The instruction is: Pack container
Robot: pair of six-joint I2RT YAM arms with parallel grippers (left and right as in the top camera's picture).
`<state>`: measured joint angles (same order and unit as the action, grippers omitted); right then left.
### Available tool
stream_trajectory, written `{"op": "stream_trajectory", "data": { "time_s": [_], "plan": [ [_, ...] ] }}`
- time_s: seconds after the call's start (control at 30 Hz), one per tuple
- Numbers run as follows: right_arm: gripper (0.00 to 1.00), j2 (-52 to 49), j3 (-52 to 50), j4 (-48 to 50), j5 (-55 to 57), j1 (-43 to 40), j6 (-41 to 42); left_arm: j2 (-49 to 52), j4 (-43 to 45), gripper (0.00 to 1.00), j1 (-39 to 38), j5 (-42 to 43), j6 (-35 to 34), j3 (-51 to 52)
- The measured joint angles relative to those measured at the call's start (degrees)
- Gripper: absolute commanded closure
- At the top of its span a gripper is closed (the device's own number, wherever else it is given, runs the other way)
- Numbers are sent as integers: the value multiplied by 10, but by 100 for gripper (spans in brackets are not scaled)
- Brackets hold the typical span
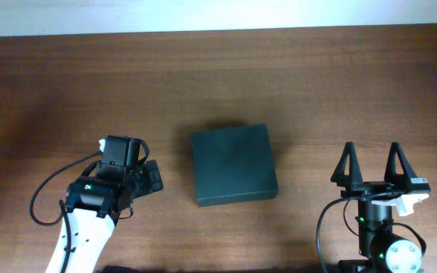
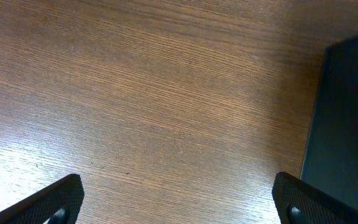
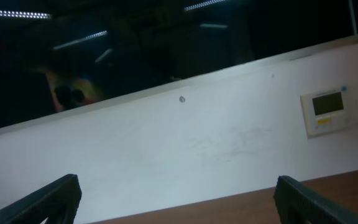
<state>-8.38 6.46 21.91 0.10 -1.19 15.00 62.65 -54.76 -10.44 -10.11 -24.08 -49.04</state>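
Observation:
The container (image 1: 232,164) is a dark green-black matte box lying shut at the middle of the wooden table. Its left side shows at the right edge of the left wrist view (image 2: 347,124). My left gripper (image 1: 153,177) is open and empty, just left of the container's lower left corner, apart from it; its fingertips frame bare wood in the left wrist view (image 2: 179,202). My right gripper (image 1: 372,164) is open and empty, to the right of the container near the front edge. In the right wrist view (image 3: 179,199) it faces the far wall.
The wooden table (image 1: 67,83) stretches around the container. A white wall (image 3: 185,149) with a small thermostat panel (image 3: 328,112) and a dark window (image 3: 104,43) stands beyond the table's far edge.

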Motion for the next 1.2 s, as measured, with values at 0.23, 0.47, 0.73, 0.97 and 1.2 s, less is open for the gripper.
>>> {"op": "stream_trajectory", "data": {
  "time_s": [0.23,0.47,0.73,0.97,1.2],
  "plan": [
    [1,47,-38,-3,0,0,0,0,0,1,0,0,0,0],
    [1,75,-56,-21,-1,0,0,0,0,1,0,0,0,0],
    [1,76,-57,-100,-4,0,0,0,0,1,0,0,0,0],
    [1,76,-59,-225,-5,0,0,0,0,1,0,0,0,0],
    [1,76,-59,-261,-5,0,0,0,0,1,0,0,0,0]
  ]
}}
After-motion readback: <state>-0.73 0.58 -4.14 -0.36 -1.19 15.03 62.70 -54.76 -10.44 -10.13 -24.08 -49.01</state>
